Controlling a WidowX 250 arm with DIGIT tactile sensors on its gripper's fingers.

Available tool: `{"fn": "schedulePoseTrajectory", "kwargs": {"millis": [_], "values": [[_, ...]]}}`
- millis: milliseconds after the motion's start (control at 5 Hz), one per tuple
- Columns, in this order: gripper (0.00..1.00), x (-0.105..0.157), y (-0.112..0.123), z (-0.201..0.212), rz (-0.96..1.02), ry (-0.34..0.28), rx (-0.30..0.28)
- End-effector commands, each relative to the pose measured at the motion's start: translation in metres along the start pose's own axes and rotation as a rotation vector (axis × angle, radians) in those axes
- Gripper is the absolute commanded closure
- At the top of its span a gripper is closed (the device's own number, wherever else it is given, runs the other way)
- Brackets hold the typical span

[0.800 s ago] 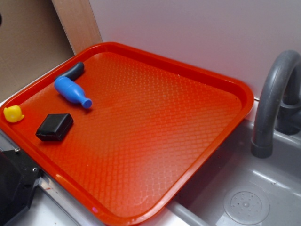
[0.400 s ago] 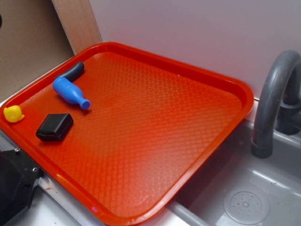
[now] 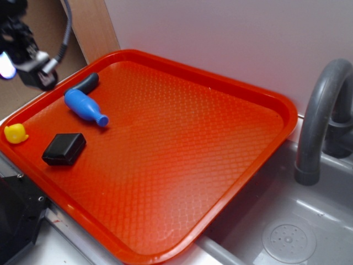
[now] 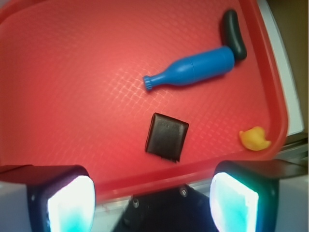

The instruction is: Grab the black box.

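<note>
The black box (image 3: pixel 64 149) lies flat on the red tray (image 3: pixel 193 154) near its front left edge. In the wrist view the black box (image 4: pixel 167 137) sits at the centre, with nothing holding it. My gripper (image 3: pixel 25 69) hangs high above the tray's left edge, well apart from the box. It is open, with the glowing pads (image 4: pixel 70 203) spread wide at the bottom of the wrist view around the gripper's midpoint (image 4: pixel 152 203). Nothing is between them.
A blue toy bottle (image 3: pixel 84 106) lies against a dark grey cylinder (image 3: pixel 87 83) behind the box. A yellow duck (image 3: pixel 15 133) sits at the tray's left corner. The grey faucet (image 3: pixel 320 121) and sink (image 3: pixel 288 241) are to the right. The black robot base (image 3: pixel 16 215) is front left.
My gripper has come into the exterior view at the upper left, where no arm showed before. The box has not moved.
</note>
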State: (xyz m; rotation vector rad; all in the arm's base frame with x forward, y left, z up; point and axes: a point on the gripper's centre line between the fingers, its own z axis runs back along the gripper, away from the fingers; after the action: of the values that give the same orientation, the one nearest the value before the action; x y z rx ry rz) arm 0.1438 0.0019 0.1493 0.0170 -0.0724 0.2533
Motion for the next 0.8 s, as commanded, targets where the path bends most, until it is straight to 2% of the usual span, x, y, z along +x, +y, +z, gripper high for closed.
{"fn": "schedulePoseTrajectory", "kwargs": {"millis": [0, 200, 400, 600], "values": [[0.00, 0.013, 0.018, -0.059, 0.194, -0.012, 0.030], [0.00, 0.018, 0.017, -0.087, 0.177, -0.002, 0.034], [0.00, 0.024, 0.021, -0.118, 0.195, 0.037, 0.075], [0.00, 0.008, 0.029, -0.134, 0.172, 0.151, 0.108]]}}
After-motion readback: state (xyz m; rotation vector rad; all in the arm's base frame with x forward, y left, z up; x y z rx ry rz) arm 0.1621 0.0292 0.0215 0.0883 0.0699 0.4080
